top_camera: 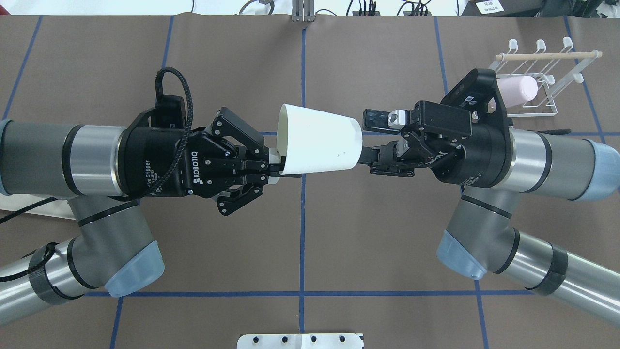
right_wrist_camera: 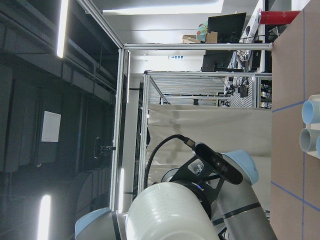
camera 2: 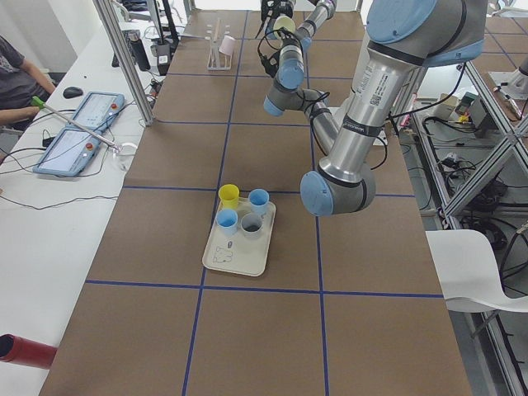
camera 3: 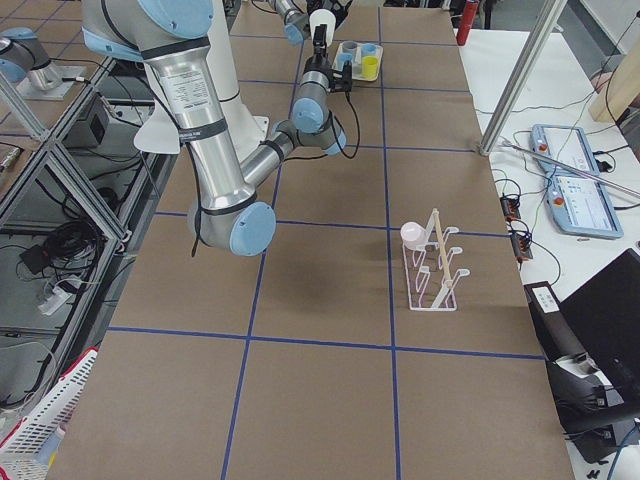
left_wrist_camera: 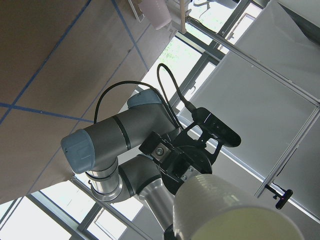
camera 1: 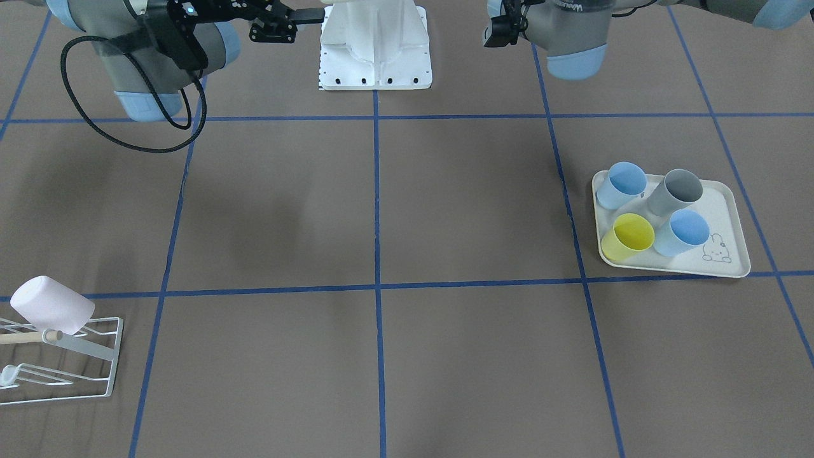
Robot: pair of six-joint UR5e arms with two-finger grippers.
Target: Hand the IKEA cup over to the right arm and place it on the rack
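Observation:
A white IKEA cup (top_camera: 319, 140) hangs on its side in mid-air between the two arms. My left gripper (top_camera: 276, 167) is shut on its rim, one finger inside and one outside. The right arm (top_camera: 547, 160) faces it from the other side. Its gripper (top_camera: 364, 156) shows edge-on, with its tips touching the lower edge of the cup's base. It is open. The cup (right_wrist_camera: 170, 212) fills the bottom of the right wrist view. The white wire rack (top_camera: 542, 92) with a wooden rod stands behind the right wrist.
A pink cup (camera 1: 51, 305) hangs on the rack (camera 1: 82, 356). A cream rabbit-print tray (camera 1: 731, 222) on the robot's left side holds two blue cups, a grey one and a yellow one. Blue tape lines cross the brown table.

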